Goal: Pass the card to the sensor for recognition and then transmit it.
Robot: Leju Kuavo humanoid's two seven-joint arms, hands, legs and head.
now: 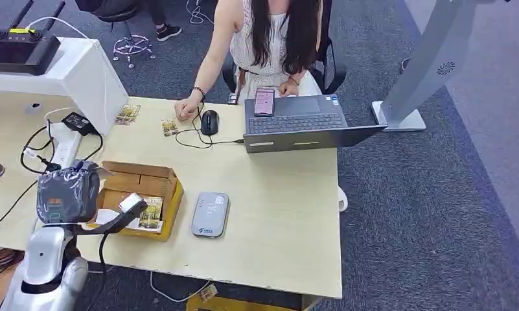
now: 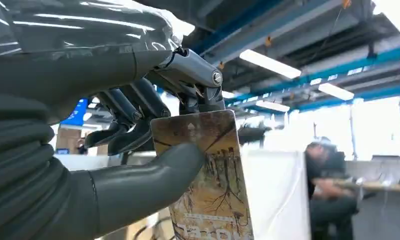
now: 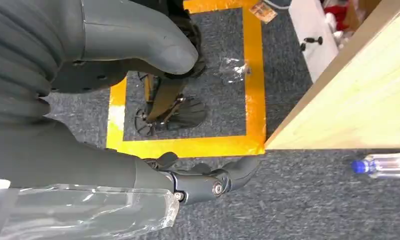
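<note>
Since the left hand [image 1: 124, 210] pinches the card [image 2: 207, 175] only between thumb and fingers, above the cardboard box [image 1: 149, 188], it could slip or twist en route to the sensor [image 1: 210, 214] on its right. Right hand [image 3: 188, 180] hangs off the table, fingers apart, holding nothing.

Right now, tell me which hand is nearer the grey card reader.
Left. The left hand holds a card above the cardboard box beside the card reader; the right hand hangs below the table edge.
</note>
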